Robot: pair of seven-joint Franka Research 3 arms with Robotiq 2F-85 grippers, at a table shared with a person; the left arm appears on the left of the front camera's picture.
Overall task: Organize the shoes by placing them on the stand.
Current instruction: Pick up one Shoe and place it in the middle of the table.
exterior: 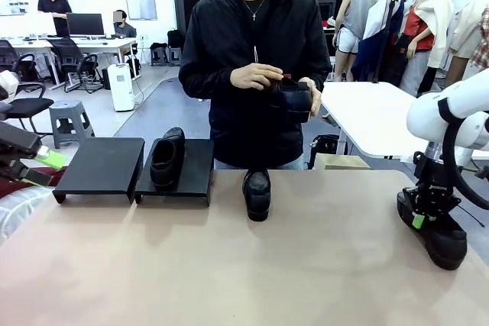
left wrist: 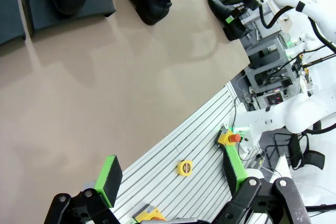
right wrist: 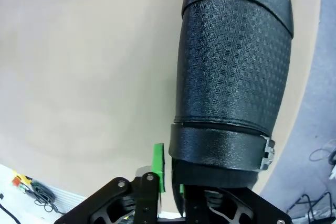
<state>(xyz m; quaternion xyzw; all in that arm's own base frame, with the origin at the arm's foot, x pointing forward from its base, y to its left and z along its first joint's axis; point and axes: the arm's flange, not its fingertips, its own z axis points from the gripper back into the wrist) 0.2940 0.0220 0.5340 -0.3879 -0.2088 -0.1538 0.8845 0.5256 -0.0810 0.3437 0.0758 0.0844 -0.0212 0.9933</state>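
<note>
- Front view: we see a wide tan table (exterior: 229, 280) whose middle and near part lie bare. A low matte-black stand of two flat platforms (exterior: 99, 164) sits at the far left. Its left platform is bare and its right one carries a glossy black loafer (exterior: 166, 159).
- A chunky black shoe (exterior: 257, 194) stands on the table just right of the stand, near the far edge. Across the table, a person's hands (exterior: 256, 76) hold a third black shoe (exterior: 294, 98) at chest height.
- At the right edge, the right gripper (exterior: 416, 217) points down onto the heel of a textured black shoe (exterior: 449, 248). The left gripper (exterior: 40, 169) hovers by the left edge.
- Left wrist view: the left gripper (left wrist: 170, 165) has its jaws spread wide with nothing between them. It hangs over the table's near edge, where that edge meets a grey slatted surface (left wrist: 173, 145).
- Right wrist view: the right gripper (right wrist: 169, 170) has its green pads close together, pinching the side rim of the textured black shoe (right wrist: 233, 77). The shoe lies along the table's edge, with bare tabletop beside it.
</note>
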